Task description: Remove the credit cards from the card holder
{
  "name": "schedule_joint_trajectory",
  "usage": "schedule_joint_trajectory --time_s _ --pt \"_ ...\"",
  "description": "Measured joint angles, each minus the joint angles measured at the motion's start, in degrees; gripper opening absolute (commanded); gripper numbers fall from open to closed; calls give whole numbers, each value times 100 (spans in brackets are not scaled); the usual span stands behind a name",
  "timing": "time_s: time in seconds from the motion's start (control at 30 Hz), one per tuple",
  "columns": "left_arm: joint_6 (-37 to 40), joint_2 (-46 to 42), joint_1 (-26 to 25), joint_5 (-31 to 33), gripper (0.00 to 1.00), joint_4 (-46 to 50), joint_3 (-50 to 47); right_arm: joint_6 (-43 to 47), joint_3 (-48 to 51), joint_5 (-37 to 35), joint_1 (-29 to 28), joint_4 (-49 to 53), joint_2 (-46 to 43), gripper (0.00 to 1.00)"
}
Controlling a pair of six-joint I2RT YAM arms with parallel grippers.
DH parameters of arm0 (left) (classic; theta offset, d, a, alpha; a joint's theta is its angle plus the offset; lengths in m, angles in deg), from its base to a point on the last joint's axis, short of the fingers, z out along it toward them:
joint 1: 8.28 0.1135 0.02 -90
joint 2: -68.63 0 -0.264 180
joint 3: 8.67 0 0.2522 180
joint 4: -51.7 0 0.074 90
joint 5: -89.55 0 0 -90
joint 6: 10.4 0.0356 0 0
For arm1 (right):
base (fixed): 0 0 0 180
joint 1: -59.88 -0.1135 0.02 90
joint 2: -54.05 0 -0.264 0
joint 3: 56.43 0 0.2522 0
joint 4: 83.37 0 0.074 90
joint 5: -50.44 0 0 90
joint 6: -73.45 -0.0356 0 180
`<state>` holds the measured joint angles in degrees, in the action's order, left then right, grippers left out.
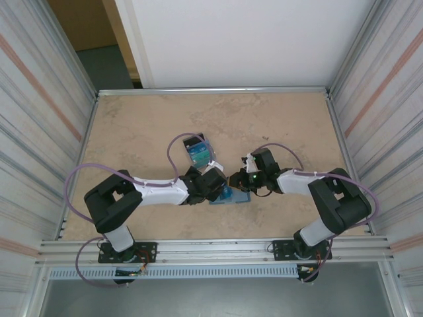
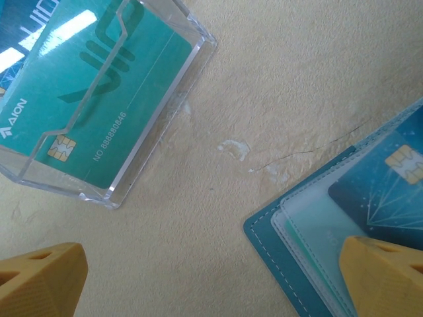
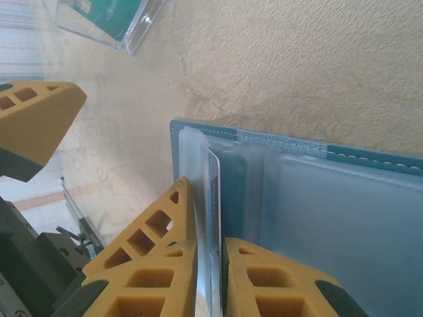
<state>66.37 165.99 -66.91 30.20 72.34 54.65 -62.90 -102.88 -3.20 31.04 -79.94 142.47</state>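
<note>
Card holder [image 2: 264,230] on seemingly scuffed table [image 2: 284,79].

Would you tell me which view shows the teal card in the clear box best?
Left wrist: the teal card lies close up in the clear box, lettering and chip readable. Right wrist catches one corner; top external shows it tiny.

bright, even, diffuse light leaves only soft shadows on the desk [image 1: 145,132], white glare streaks the clear box [image 2: 158,86] in the left wrist view, and the credit card [image 3: 213,191] edge nearest the right wrist lens blurs.
</note>
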Motion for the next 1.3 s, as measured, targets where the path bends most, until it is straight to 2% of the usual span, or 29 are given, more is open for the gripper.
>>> schedule_joint_trajectory --time_s 0.23,0.73,1.13,1.3 --pt "-55 0 0 -2 99 22 0 -13 -2 -9 11 -59 111 5" --pt "-317 -131 -37 -11 99 146 -111 590 -181 -232 289 973 -278 1" --pt "-326 -420 -37 -2 99 599 -98 1314 -372 -682 385 2201 -1517 0" --pt "-308 -960 -28 81 99 675 33 1696 -498 -857 385 2594 -2310 0"
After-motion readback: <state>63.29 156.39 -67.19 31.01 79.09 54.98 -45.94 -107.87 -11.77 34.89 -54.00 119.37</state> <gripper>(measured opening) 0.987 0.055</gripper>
